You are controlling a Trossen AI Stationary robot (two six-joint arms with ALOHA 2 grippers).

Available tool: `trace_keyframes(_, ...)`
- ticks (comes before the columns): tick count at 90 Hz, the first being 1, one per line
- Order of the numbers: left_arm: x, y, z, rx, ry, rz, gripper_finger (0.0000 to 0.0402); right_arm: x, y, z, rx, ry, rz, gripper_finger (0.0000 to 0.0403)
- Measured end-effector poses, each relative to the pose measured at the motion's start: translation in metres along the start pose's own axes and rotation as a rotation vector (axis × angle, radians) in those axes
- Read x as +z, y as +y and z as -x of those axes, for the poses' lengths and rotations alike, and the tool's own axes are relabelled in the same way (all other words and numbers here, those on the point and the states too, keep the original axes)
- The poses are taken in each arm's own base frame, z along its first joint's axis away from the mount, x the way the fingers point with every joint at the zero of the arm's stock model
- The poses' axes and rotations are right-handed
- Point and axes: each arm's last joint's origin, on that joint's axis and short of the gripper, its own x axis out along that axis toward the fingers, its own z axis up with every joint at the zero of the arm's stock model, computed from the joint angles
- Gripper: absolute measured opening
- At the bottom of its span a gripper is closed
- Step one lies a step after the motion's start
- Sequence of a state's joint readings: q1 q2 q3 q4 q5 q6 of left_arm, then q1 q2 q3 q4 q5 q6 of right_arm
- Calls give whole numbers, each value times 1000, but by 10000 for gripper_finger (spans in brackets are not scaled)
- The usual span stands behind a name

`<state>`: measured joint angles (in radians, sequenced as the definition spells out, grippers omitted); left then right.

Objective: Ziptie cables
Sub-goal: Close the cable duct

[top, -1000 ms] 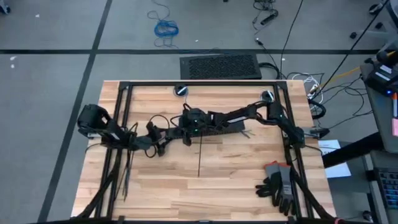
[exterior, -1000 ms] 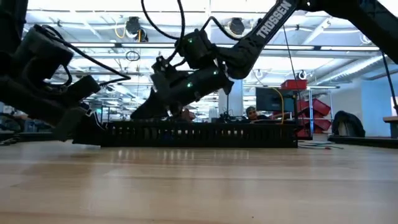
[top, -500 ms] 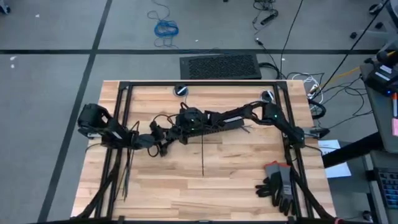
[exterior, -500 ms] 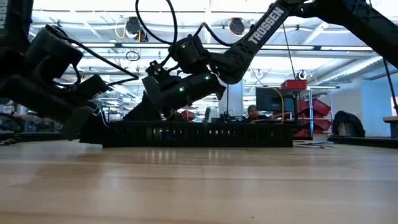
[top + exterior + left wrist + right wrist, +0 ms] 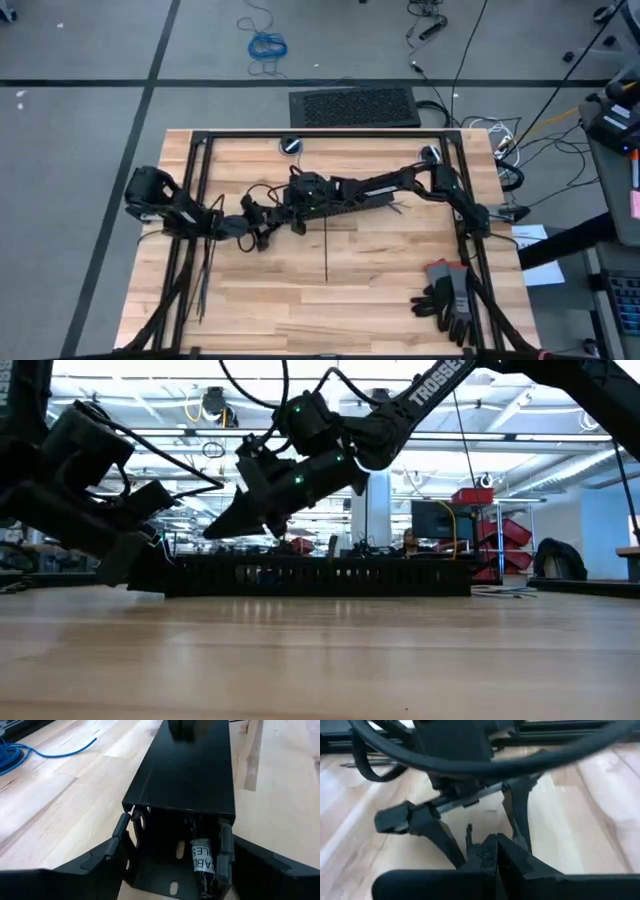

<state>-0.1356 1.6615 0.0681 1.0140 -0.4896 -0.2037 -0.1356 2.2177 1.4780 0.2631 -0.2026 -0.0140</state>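
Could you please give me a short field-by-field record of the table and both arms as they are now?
left gripper: low at one end of the black channel
right gripper: shut, raised above the channel, tips angled down
ziptie: single strip at the black channel, its tail sticking up, clear of both grippers
gloves: near the table's right edge
cables: labelled bundle inside the black channel
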Motion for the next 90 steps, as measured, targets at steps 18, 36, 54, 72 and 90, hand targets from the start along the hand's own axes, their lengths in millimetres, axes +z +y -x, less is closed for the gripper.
trace_keyframes(18,0,0,0,0,2,0,301,-4,-3,0,-72,41,-16,0)
trace_keyframes(36,0,0,0,-1,2,0,301,-9,-6,-1,-84,68,-89,0)
trace_keyframes(54,3,-2,-3,-18,4,-6,301,-14,-5,-18,-68,48,-113,0)
trace_keyframes(72,4,-1,-5,-23,13,0,301,-14,-3,-35,-57,55,-108,0)
trace_keyframes(90,3,0,-5,-14,20,-3,301,-5,-1,-27,-65,72,-87,0)
